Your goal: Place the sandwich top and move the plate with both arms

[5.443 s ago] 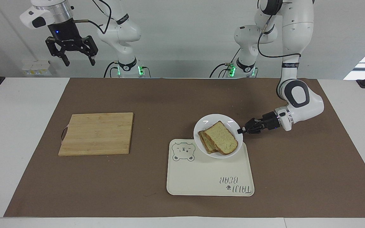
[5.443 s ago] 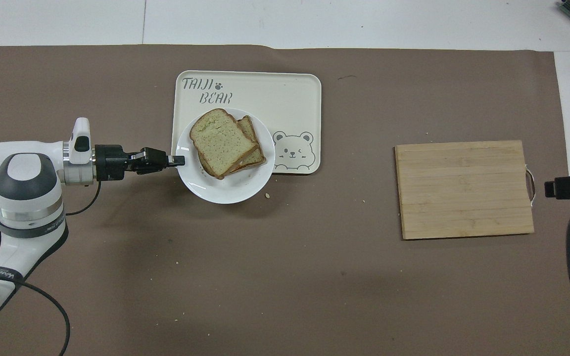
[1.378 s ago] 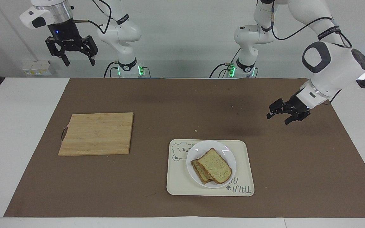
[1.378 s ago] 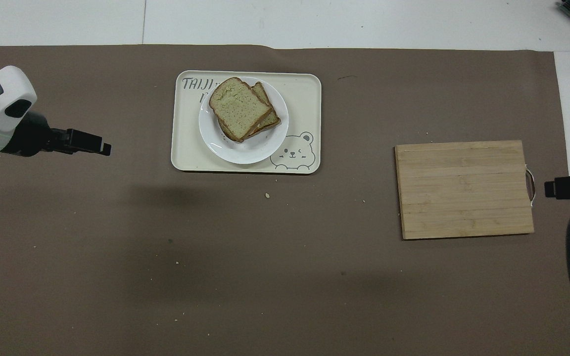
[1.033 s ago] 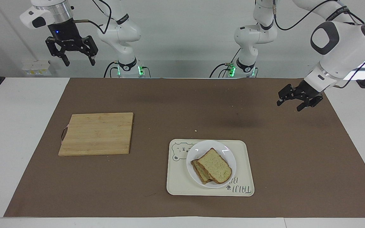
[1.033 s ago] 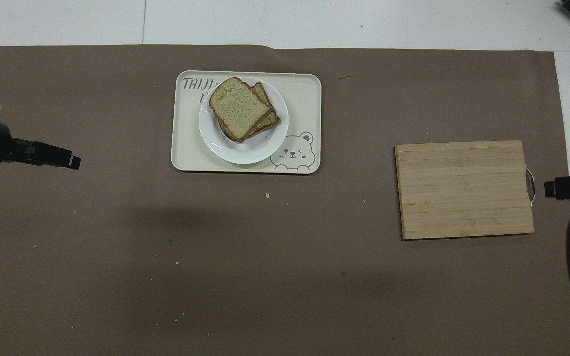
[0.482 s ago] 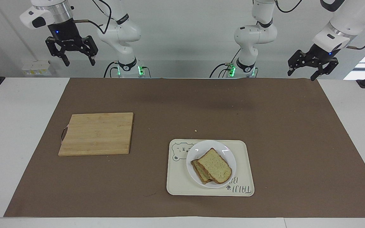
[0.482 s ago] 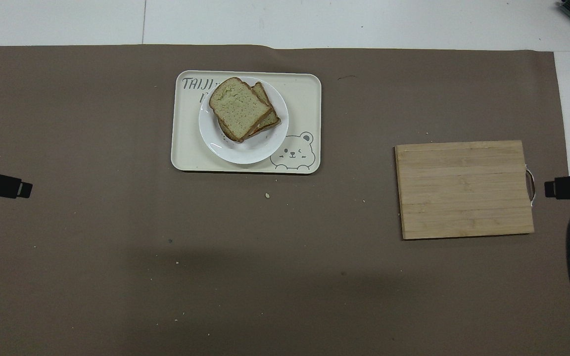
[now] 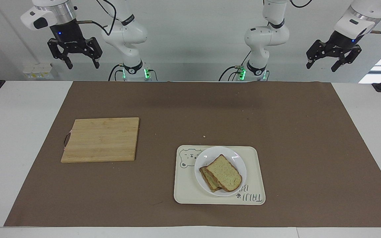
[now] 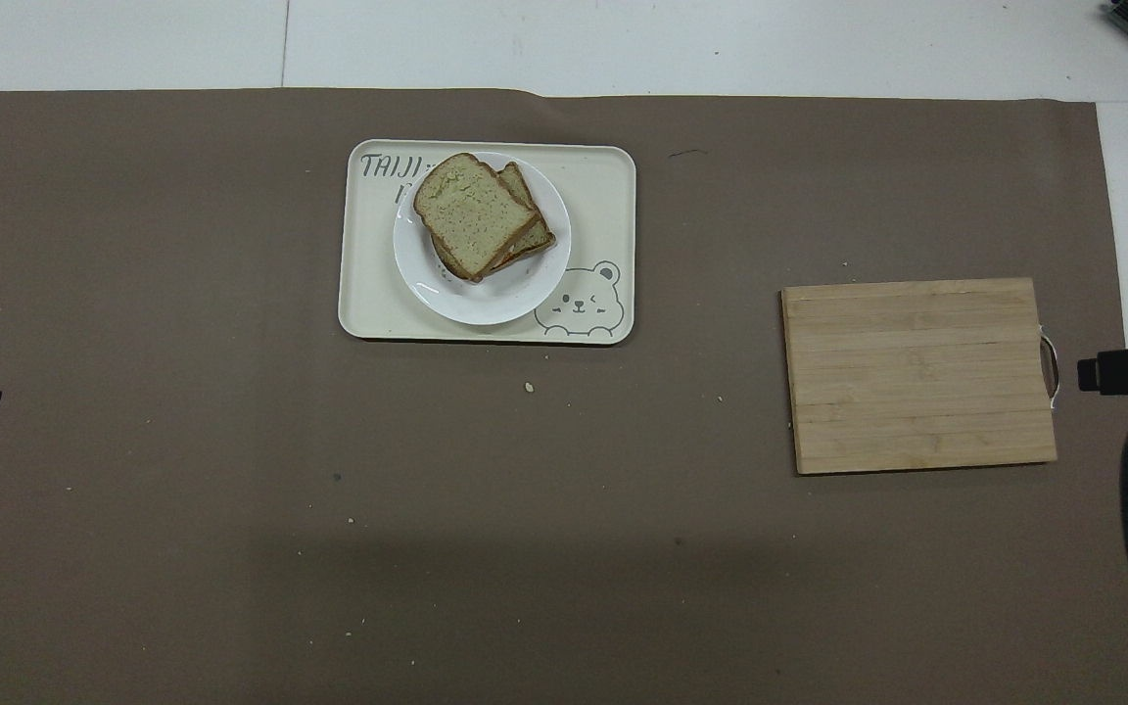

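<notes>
The sandwich top (image 9: 224, 173) lies on another slice on the plate (image 9: 237, 160), which sits on the tray (image 9: 190, 191). Both end effectors, left (image 9: 333, 62) and right (image 9: 75, 59), hang open, high up, well apart from it.

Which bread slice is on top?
The plain speckled slice, fully visible. The other slice lies beneath it on the plate, only its edge peeking out.
</notes>
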Robot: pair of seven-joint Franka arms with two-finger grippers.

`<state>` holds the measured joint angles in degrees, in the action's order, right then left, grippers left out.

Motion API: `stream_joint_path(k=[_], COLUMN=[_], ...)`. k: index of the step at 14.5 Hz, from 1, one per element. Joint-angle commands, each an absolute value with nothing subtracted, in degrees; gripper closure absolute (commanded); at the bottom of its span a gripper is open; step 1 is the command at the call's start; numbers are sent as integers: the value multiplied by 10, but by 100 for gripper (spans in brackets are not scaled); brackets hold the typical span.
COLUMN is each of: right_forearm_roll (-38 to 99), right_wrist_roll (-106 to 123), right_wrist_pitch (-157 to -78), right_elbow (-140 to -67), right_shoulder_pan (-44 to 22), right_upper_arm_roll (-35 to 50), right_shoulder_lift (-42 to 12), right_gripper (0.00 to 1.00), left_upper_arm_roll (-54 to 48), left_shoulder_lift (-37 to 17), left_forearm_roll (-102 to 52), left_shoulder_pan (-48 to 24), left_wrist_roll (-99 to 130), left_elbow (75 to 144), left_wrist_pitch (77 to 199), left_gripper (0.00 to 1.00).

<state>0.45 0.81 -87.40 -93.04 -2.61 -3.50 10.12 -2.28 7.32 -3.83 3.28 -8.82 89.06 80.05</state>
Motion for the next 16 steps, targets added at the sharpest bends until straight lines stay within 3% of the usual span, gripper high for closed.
stream_joint_path(k=[1, 16], right_forearm_roll=[4, 4], right_wrist_roll=[22, 22], right_wrist_pitch=[-868, -867], right_elbow=[-934, -934], right_shoulder_pan=[-19, -19], right_upper_arm_roll=[-32, -32], right_shoulder_lift=[109, 109], right_gripper=[0, 0], left_upper_arm_roll=[-23, -15], left_shoulder_lift=[70, 69], left_forearm_roll=[-27, -27], left_shoulder_pan=[37, 33], left_wrist_roll=[-77, -76], left_elbow=[882, 882], left_wrist_pitch=[788, 788], left_gripper=[0, 0])
